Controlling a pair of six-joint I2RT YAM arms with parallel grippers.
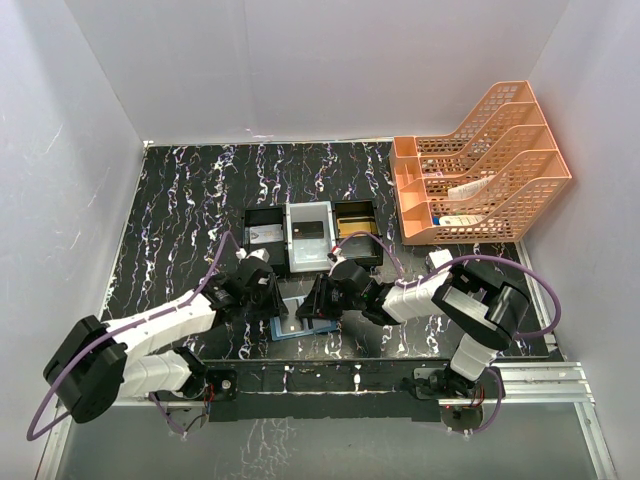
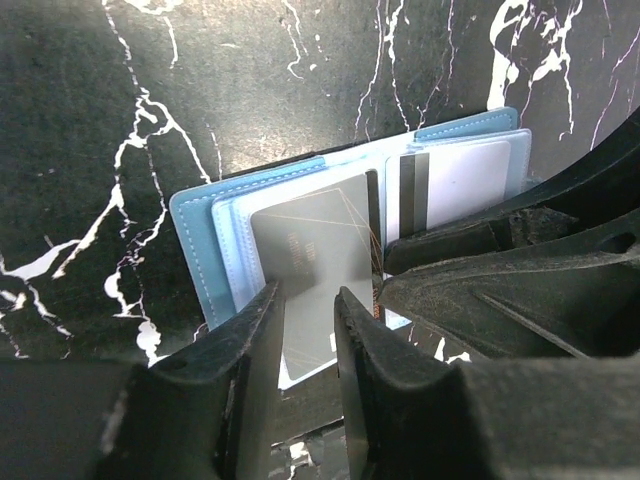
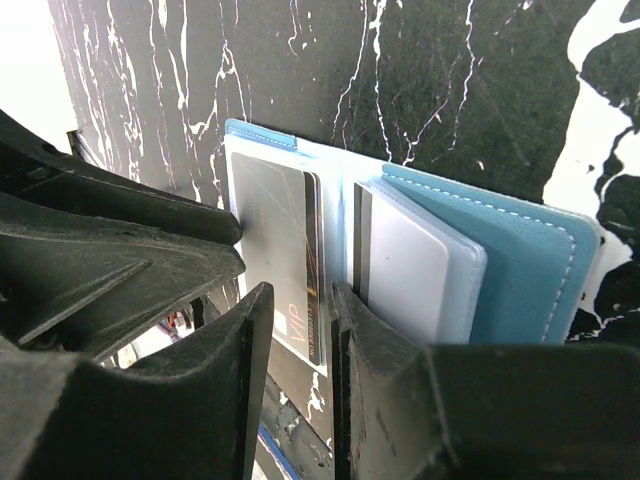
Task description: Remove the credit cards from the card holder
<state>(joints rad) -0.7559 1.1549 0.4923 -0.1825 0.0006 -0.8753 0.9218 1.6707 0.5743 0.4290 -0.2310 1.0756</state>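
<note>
Under two slightly parted end effectors (image 2: 307, 296) (image 3: 300, 293), the open card holder (image 2: 195, 240) pockets grey and white credit cards (image 2: 310, 240).

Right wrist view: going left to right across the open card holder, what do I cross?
grey VIP credit card → white credit card → clear inner sleeves → card holder's blue outer flap

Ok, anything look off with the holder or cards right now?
No: the grey card and the white card both sit in their pockets. No visible damage.
</note>
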